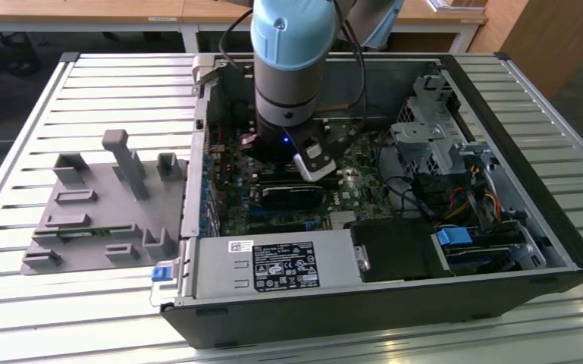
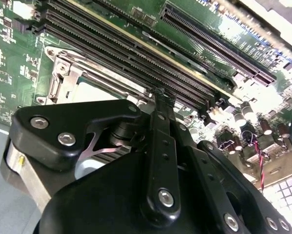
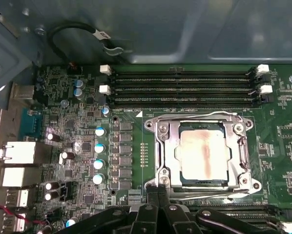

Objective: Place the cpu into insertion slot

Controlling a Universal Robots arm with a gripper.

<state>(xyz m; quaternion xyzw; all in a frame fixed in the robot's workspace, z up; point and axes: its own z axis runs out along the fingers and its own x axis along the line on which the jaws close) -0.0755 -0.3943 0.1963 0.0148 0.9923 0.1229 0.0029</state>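
- My claw (image 3: 158, 187) enters the first wrist view only as black fingertips (image 3: 164, 181) and linkage, tips close together at the near edge of the socket frame; in the second wrist view the linkage (image 2: 160, 146) blocks most of the socket.
- Exterior view: my arm (image 1: 289, 68) covers the socket area, so the chip is hidden there.
- The cpu (image 3: 204, 155) lies flat in the insertion slot (image 3: 163, 146), silvery face up with a faint brownish smear, edges square to the frame.
- The chip is near square, no clear long axis; sides run parallel to the memory slots (image 3: 185, 87) beside it.
- My claw: fingers nearly together, nothing seen between them, tips at the frame's edge, off the chip. Touching the frame or not, I cannot tell.
- The motherboard (image 3: 63, 161) sits in the open computer case (image 1: 372, 303), grey fixture (image 1: 99, 212) on the exterior view's left.
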